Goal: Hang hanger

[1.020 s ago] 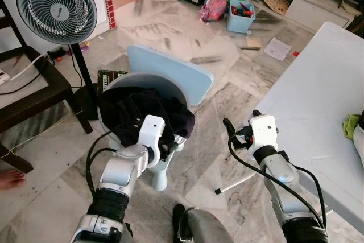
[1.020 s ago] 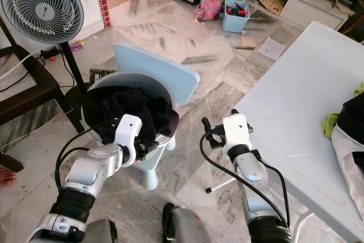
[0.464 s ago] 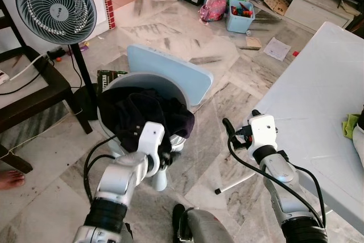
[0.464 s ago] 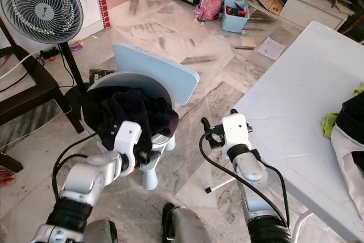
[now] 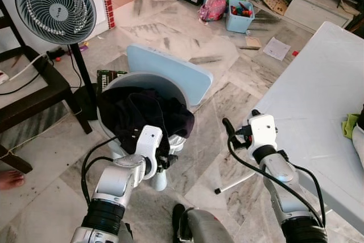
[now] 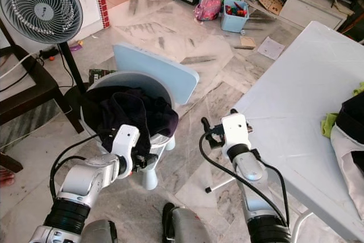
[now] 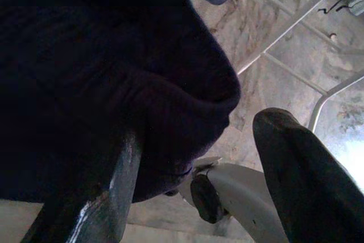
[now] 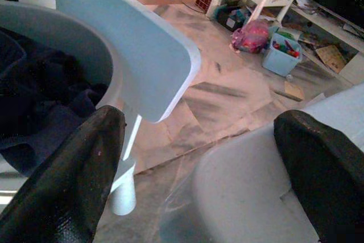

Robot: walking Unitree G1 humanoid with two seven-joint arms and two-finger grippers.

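Note:
A heap of dark clothes (image 5: 142, 115) fills a grey basin (image 5: 169, 85) that stands on a small light-blue chair (image 5: 182, 75). My left gripper (image 5: 163, 160) is low at the basin's near rim, under the overhanging cloth. In the left wrist view its fingers (image 7: 296, 180) stand apart, with the dark clothes (image 7: 102, 72) just beyond them and nothing clamped. My right gripper (image 5: 239, 119) hovers over the floor beside the white table's corner, open and empty, fingers (image 8: 62, 180) wide apart. I see no hanger.
The white table (image 5: 318, 101) fills the right side, with a green cloth (image 5: 351, 124) at its edge. A standing fan (image 5: 56, 7) and a dark wooden bench (image 5: 28, 92) are at the left. A white table leg stands on the floor. A person's foot (image 5: 8, 179) shows far left.
My left gripper has sunk a little and drawn back from the top of the clothes to the basin's near rim. The right arm has stayed put.

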